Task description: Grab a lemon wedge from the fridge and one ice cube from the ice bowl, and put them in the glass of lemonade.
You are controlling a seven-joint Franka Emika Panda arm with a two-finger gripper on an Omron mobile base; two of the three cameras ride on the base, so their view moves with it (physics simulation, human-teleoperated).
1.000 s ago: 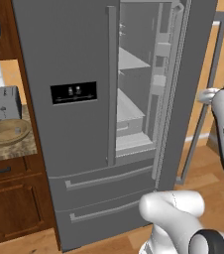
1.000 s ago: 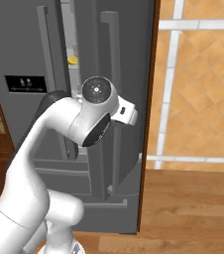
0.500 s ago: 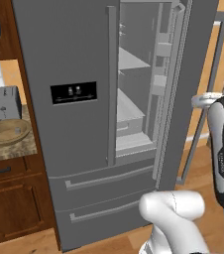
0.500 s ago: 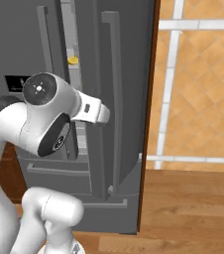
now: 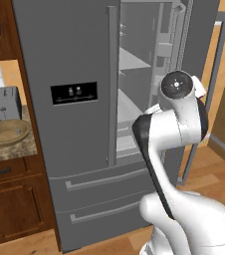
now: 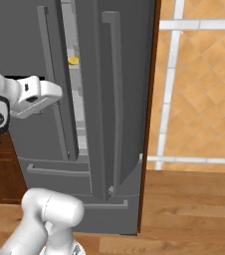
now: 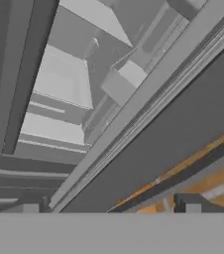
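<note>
The fridge point(image 5: 79, 114) fills the centre of the left base view, its right door swung open on pale shelves. In the right base view a small yellow lemon wedge point(image 6: 73, 60) sits on an upper shelf, upper left of frame. The ice bowl point(image 5: 6, 132) rests on the counter point(image 5: 27, 149) at left, just in front of a toaster point(image 5: 4, 103). The end effector point(image 7: 111, 208) shows two finger tips spread apart at the bottom of the hand view, holding nothing, facing the open compartment.
</note>
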